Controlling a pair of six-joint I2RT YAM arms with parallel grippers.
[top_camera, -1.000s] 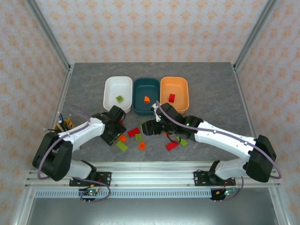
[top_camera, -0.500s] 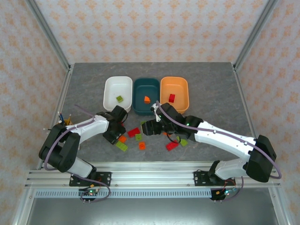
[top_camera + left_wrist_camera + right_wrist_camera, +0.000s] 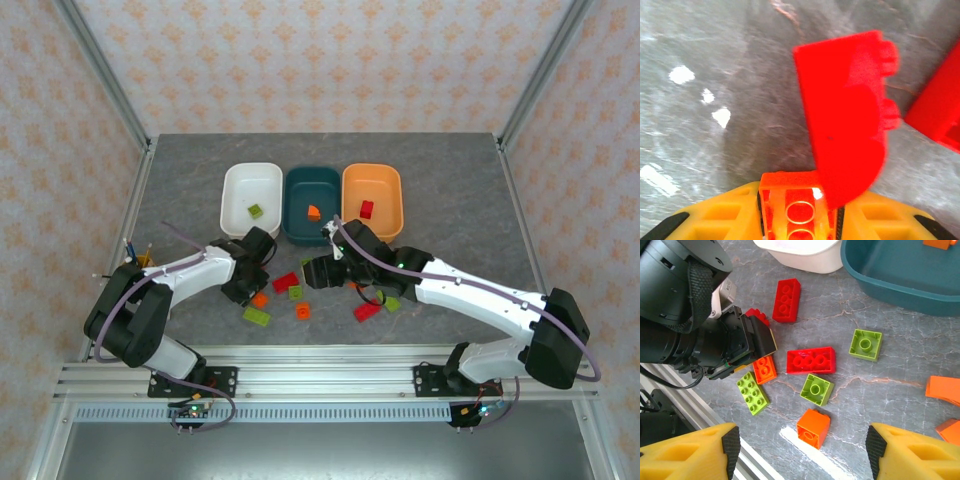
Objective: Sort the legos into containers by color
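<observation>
The left tool [image 3: 800, 199] has clenched on an orange brick [image 3: 799, 210]. Its yellow fingers [image 3: 725, 215] press the brick's two sides, where a second ago they stood wide apart. In that time the left arm has lowered the tool a little. The gripped brick is hollow side up, down at the tabletop. Just ahead of the tool a curved red brick [image 3: 845, 115] overlaps the orange brick's far corner; whether they touch I cannot tell. A second red brick [image 3: 940, 115] lies ahead and to the tool's right.

The right tool [image 3: 801, 440] is released, its fingers wide apart with nothing between them, and it hangs where it did a second ago. Just ahead of it lies an orange square brick [image 3: 813, 428], then a lime square brick [image 3: 817, 389] and a flat red brick [image 3: 810, 360]. A long lime brick [image 3: 752, 392] lies beside the left tool.

Beyond both tools stand the white tub [image 3: 235, 195], the teal tub [image 3: 295, 200] and the orange tub [image 3: 390, 195], unchanged. They hold a lime, an orange and a red brick in turn.
</observation>
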